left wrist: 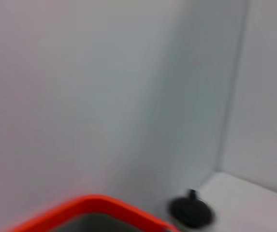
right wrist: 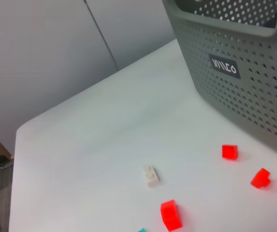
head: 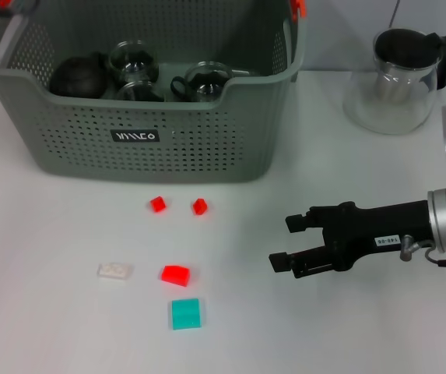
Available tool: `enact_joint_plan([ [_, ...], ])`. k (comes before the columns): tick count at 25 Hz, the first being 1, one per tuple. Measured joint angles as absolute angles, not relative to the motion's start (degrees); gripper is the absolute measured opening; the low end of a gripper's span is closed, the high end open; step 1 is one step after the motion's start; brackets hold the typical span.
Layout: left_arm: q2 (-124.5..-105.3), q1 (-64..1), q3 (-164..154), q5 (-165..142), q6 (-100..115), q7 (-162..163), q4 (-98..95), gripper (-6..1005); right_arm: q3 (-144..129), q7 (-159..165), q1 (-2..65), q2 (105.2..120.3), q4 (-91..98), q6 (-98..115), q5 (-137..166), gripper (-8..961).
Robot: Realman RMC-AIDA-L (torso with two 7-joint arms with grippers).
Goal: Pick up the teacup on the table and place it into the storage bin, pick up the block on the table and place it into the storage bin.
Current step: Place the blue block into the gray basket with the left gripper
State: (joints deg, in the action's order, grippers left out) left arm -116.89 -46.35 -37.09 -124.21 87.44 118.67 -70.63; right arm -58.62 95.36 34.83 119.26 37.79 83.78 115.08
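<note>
The grey-green storage bin (head: 145, 148) stands at the back left; it shows too in the right wrist view as the storage bin (right wrist: 244, 82). Inside it sit glass teacups (head: 203, 82) and a black teapot (head: 79, 76); I see no teacup on the table. In front of the bin lie three red blocks (head: 175, 274), (head: 157, 204), (head: 199, 206), a white block (head: 114, 271) and a teal block (head: 185, 313). My right gripper (head: 285, 242) hovers open and empty to the right of the blocks. The left gripper is out of view.
A clear glass pitcher (head: 398, 78) with a black lid stands at the back right. The left wrist view shows a wall, an orange clip (left wrist: 94, 205) and a black round object (left wrist: 191, 212). The table edge (right wrist: 17, 135) lies beyond the white block (right wrist: 151, 175).
</note>
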Motion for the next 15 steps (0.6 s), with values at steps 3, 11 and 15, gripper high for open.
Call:
enact_joint_plan([
  [3,-115.85,-48.0,-40.7,-125.4,79.8,120.3,-66.6,438,-58.7,95.4,34.9,119.34,37.8,83.8,115.1,946],
  [11,-116.24,-47.9,-44.5,-125.9,76.1,120.7,-67.1,524,-58.6,95.4,35.1,119.35,38.2,84.2,115.2,947],
  [15,-116.43,-45.6,-44.3,-123.5,85.3,119.4,-71.8,754,-58.7,95.2,35.3,119.26,38.0,83.9,115.2,947],
])
